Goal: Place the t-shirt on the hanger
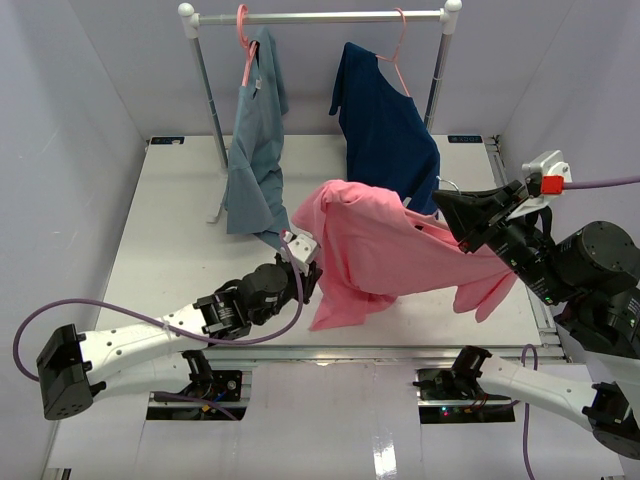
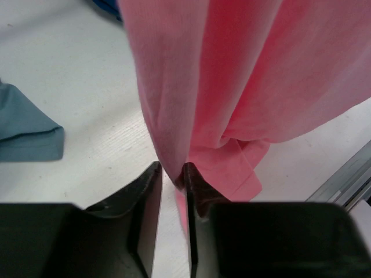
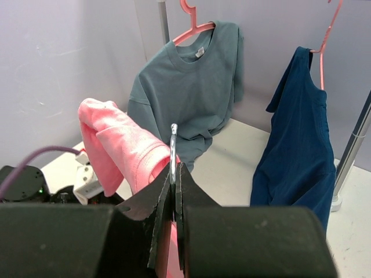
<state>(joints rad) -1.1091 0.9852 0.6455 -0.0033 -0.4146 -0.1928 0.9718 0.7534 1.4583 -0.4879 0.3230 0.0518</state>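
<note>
Step in hand: dressing the hanger (image 3: 173,138). The t-shirt (image 1: 380,250) is held up off the table (image 1: 170,260) between the two arms, draped over what I judge to be the hanger's body.
Hanger: only its thin metal hook shows, standing upright between the right fingers. The rest is hidden under pink cloth.
Right gripper (image 3: 174,168): clenched on the hook, holding it raised at the right side of the table.
Left gripper (image 2: 172,172): pinching a fold at the t-shirt's lower edge, well above the table.
T-shirt's place: middle to right of the table, bunched at its back left end, with a loose corner drooping toward the right front edge.
How far along: partly on, by my reading. The cloth sits lopsided, and I cannot tell whether both hanger shoulders are inside the neck.
Next move: it likely calls for the left arm to draw the hem down and away so the cloth settles square. Meanwhile the right arm keeps the hook steady. A hard tug could drag the shirt off one side.
Around: a rail (image 1: 320,17) at the back carries a grey-blue shirt (image 1: 255,150) on the left and a navy shirt (image 1: 385,130) on the right.
In the way: the navy shirt hangs just behind the pink one, near the right gripper. The grey-blue hem trails close to the left gripper. Either could snag.
</note>
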